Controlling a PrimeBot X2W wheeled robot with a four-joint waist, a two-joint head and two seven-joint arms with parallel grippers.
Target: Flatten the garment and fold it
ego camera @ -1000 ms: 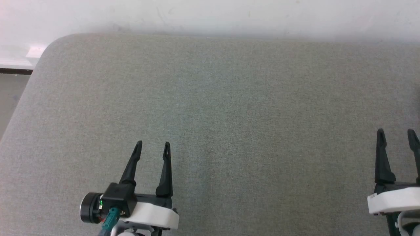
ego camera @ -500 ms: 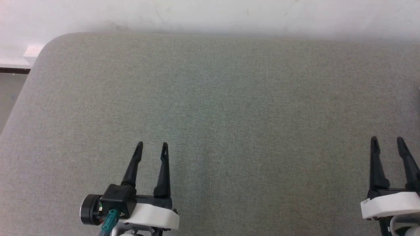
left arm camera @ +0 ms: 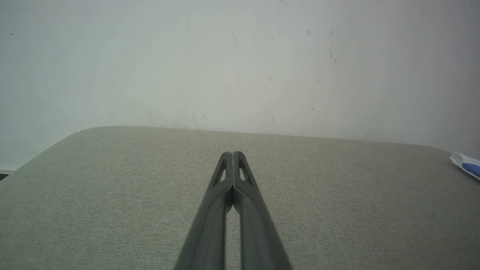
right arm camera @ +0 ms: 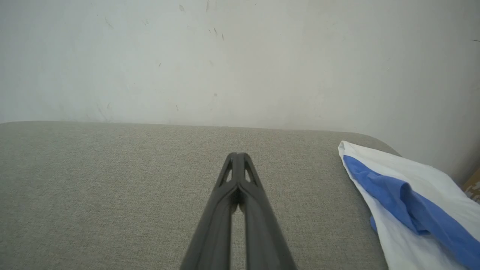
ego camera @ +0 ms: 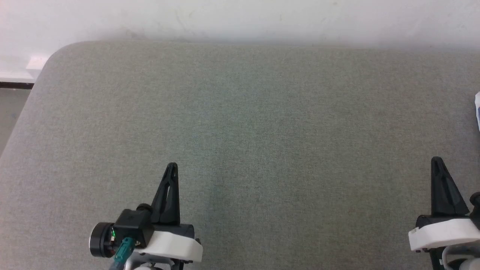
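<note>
Well, my left gripper [ego camera: 171, 167] and right gripper [ego camera: 437, 162] are both pinched fully together on nothing, low in the frame over the grey table [ego camera: 240, 112]. The garment [right arm camera: 397, 195] lies bunched at the frame's far right edge, well apart from me, so flattening has, I judge, not begun. Next I must spread the right gripper, reach right and pinch a hem.
</note>
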